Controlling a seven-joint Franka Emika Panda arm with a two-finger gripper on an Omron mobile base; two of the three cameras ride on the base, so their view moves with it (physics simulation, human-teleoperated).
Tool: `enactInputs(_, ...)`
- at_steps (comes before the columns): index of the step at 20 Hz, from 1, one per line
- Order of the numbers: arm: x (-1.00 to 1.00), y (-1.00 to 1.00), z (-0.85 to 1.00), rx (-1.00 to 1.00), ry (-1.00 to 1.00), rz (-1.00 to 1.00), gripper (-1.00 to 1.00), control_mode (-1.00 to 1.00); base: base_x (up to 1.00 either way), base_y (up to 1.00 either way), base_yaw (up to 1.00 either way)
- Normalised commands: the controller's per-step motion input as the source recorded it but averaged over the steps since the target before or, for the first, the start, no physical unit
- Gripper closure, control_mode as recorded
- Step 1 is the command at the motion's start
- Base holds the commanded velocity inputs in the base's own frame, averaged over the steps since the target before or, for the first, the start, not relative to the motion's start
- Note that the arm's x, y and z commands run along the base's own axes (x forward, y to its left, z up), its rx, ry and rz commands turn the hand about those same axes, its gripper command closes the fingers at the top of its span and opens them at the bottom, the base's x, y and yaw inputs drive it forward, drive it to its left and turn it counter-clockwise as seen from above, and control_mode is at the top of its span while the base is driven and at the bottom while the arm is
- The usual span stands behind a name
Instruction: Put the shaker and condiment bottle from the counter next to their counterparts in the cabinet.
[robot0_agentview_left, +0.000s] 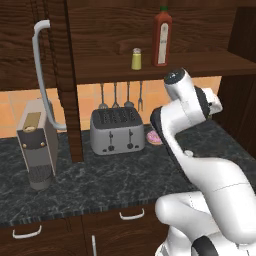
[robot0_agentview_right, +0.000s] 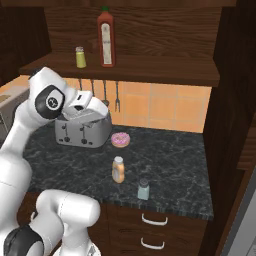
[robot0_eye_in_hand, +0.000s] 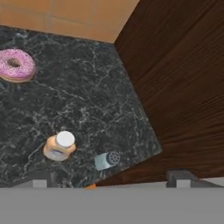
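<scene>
Claw (robot0_eye_in_hand: 111, 183) hung above counter (robot0_agentview_right: 170, 150), jaws spread wide, nothing in them. Condiment bottle (robot0_agentview_right: 118, 169) stood upright on dark marble, near front edge; shaker (robot0_agentview_right: 143, 189) just beside it, closer to edge, apart from bottle. From the hand view both sat below claw, bottle (robot0_eye_in_hand: 60, 146) left of shaker (robot0_eye_in_hand: 107, 160). Pink donut (robot0_agentview_right: 120, 140) further back, by toaster (robot0_agentview_right: 82, 129). On cabinet (robot0_agentview_left: 215, 64) shelf: yellow-green shaker (robot0_agentview_left: 136, 59) & tall red bottle (robot0_agentview_left: 161, 37) side by side, not touching. Coffee machine (robot0_agentview_left: 37, 142) at counter's left.
</scene>
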Motion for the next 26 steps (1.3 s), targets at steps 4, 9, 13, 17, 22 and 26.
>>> enactInputs(4, -0.01, 0.02, -0.20, -0.22, -0.14, -0.49, -1.00, -1.00, 0.00, 0.00, 0.00)
enactInputs(9, -0.12, 0.14, -0.03, -0.03, -0.14, -0.31, -1.00, -1.00, 0.00, 0.00, 0.00)
enactInputs(13, -0.02, 0.20, -0.27, -0.05, -0.19, -0.34, -1.00, -1.00, 0.00, 0.00, 0.00)
enactInputs(17, -0.06, 0.23, -0.40, -0.15, -0.27, -0.38, -1.00, -1.00, 0.00, 0.00, 0.00)
enactInputs(22, -0.06, 0.00, -0.48, -0.09, -0.34, -0.26, -1.00, -1.00, 0.00, 0.00, 0.00)
enactInputs(26, -0.10, 0.00, -0.38, -0.10, -0.30, -0.20, -1.00, -1.00, 0.00, 0.00, 0.00)
